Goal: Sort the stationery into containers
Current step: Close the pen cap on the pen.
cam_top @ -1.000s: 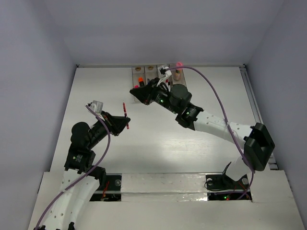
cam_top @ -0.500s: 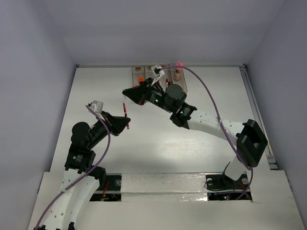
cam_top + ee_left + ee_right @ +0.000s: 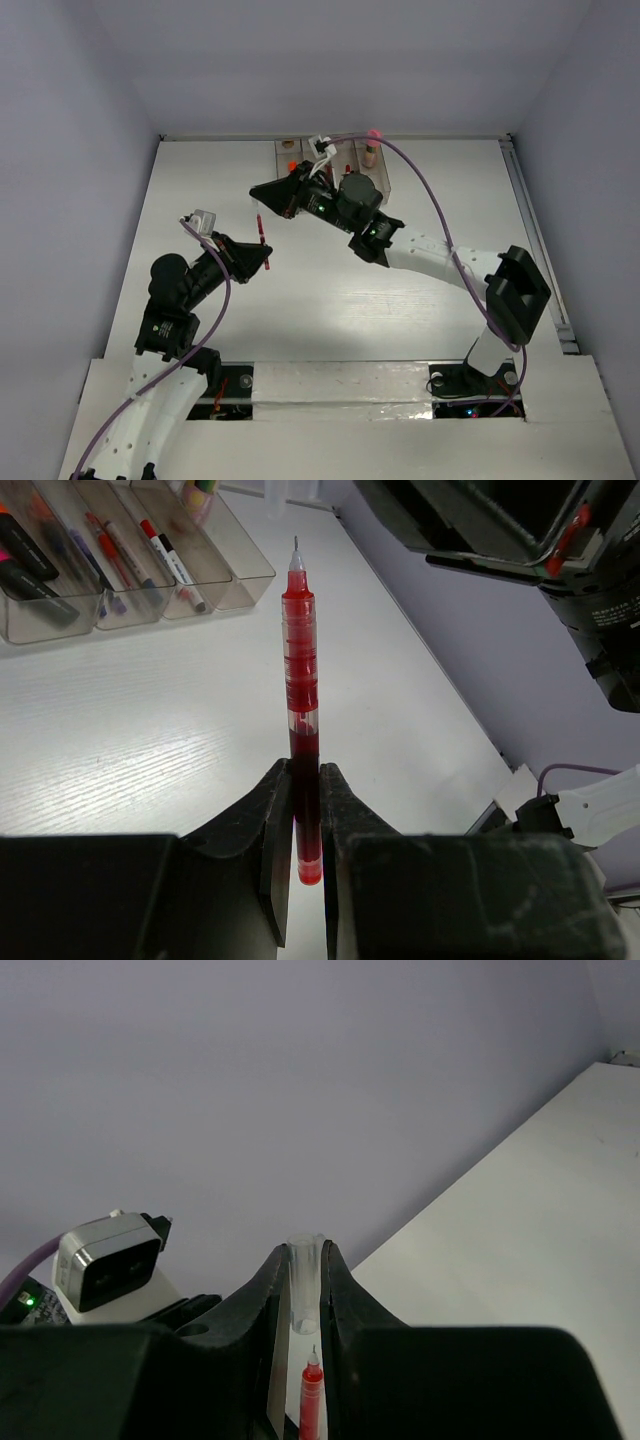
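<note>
My left gripper (image 3: 264, 257) (image 3: 306, 792) is shut on the lower end of a thin red pen (image 3: 260, 228) (image 3: 300, 675), which is uncapped and points its bare tip away from the jaws. My right gripper (image 3: 256, 192) (image 3: 305, 1268) is shut on a small clear pen cap (image 3: 304, 1285), held just above the pen's tip (image 3: 312, 1400). The four joined clear bins (image 3: 330, 160) (image 3: 120, 575) stand at the table's far edge and hold pens, highlighters and a white marker. A pink-capped clear container of small coloured items stands in the rightmost bin.
The right arm (image 3: 430, 255) reaches diagonally across the table's middle, with its purple cable (image 3: 440, 200) arching above. The right arm's black housing (image 3: 500, 530) looms close over the pen. Grey walls enclose the table on three sides.
My right gripper has moved left and toward the left gripper with the clear cap, ending right over the pen's tip. The left arm and the red pen have stayed still.
</note>
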You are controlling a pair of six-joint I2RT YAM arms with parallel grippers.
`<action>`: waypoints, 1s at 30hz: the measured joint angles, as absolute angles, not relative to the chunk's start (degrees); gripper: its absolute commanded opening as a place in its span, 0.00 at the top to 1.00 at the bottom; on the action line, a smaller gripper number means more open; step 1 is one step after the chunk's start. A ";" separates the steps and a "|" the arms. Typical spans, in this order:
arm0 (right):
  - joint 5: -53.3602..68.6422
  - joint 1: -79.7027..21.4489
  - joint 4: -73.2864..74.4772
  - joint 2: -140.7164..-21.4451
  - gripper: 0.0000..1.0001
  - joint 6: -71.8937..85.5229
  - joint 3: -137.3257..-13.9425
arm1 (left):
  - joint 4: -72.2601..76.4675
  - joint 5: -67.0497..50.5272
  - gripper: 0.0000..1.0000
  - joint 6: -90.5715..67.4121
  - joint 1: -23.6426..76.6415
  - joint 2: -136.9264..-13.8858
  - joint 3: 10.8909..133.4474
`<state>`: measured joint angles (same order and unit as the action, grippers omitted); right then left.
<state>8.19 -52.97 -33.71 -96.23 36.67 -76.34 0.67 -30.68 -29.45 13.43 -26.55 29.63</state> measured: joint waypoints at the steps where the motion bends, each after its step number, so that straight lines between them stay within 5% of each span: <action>1: 8.19 -52.97 -33.63 -96.49 1.00 36.64 -76.36 | 0.67 -30.68 1.00 -29.45 13.43 -26.55 29.63; 30: 8.62 -52.97 -32.97 -97.25 1.00 36.25 -76.14 | 0.58 -29.69 1.00 -29.41 13.43 -26.50 29.63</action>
